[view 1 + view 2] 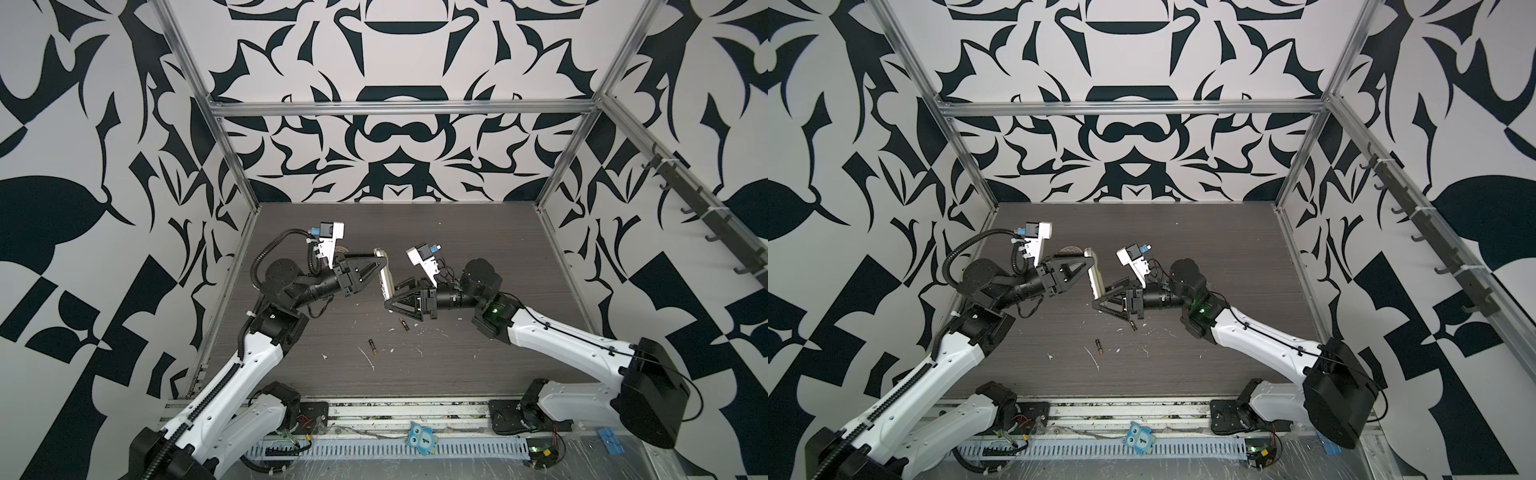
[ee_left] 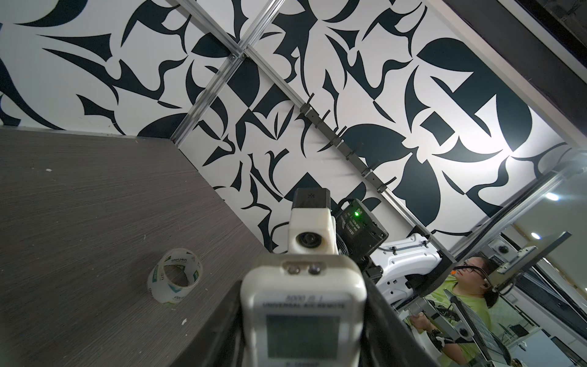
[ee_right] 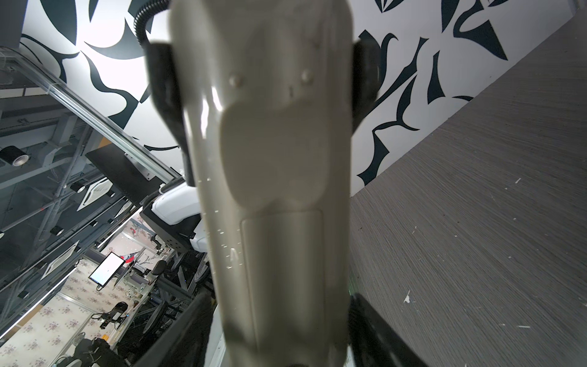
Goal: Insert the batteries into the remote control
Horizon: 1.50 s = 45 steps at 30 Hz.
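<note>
The left hand [image 1: 379, 268] holds the remote control [image 1: 385, 283] aloft; the right hand [image 1: 390, 297] straddles it, grip hard to tell. Next, open the back cover [image 3: 282, 286].

Tally of items on the desk [image 1: 478, 257] and the rig:
- remote control [image 1: 382, 275]: 1, the same unit in every view.
- batteries [image 1: 372, 347]: 2; the second one [image 1: 403, 323] is in both top views as well.
- tape roll [image 2: 175, 275]: 1.
- white scraps [image 1: 371, 362]: many, too small and scattered for a firm count.
- arms: 2, each with one wrist camera.
- pincers: 2, left pincer [image 1: 380, 262] and right pincer [image 1: 391, 296].
- owl-faced tag [image 1: 419, 442]: 1.
</note>
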{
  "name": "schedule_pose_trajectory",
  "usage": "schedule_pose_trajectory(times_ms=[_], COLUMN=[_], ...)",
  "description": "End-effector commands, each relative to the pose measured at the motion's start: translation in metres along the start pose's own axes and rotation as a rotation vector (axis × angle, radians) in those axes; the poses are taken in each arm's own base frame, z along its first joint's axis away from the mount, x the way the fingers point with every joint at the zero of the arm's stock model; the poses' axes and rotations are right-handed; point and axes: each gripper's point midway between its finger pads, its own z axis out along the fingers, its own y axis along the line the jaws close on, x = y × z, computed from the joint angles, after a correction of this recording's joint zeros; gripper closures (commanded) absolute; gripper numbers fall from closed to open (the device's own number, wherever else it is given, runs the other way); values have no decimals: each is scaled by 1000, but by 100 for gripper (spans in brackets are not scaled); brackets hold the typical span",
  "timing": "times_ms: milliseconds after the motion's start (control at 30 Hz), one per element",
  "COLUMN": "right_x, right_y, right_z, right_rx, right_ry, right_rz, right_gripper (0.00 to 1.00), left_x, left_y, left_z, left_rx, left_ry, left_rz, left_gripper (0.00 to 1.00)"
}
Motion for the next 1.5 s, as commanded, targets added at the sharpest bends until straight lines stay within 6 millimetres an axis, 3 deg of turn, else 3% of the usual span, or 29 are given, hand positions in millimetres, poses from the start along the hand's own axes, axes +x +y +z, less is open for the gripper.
schedule_pose_trajectory(times_ms=[0,233,733,833,900,1233,1333,1467], right_x=[-8,-7,-5,-4,-3,5,11,21], right_y=[18,20,21,19,18,0,-10,-29], right_z=[0,0,-3,-4,-5,-15,-18,-26], right_rx=[-62,-75,-70,-57,-40,113,164,265], right_ry=[-19,-19,-28,-26,-22,-10,5,25], right_rz=[-57,-58,-79,-82,-90,-122,-120,-118], right_gripper=[32,41,81,93,100,100,100,100], left_x=[-10,-11,-11,-10,-9,-10,-10,-11], left_y=[-19,-20,-9,-4,1,28,34,40], left_z=[-1,-1,2,1,0,-5,-8,-11], left_rx=[52,54,16,-13,-42,-184,-221,-267], left_ry=[-29,-30,-29,-34,-35,-70,-79,-82], left_rz=[43,41,7,5,4,-33,-34,-37], left_gripper=[75,75,73,62,49,9,1,0])
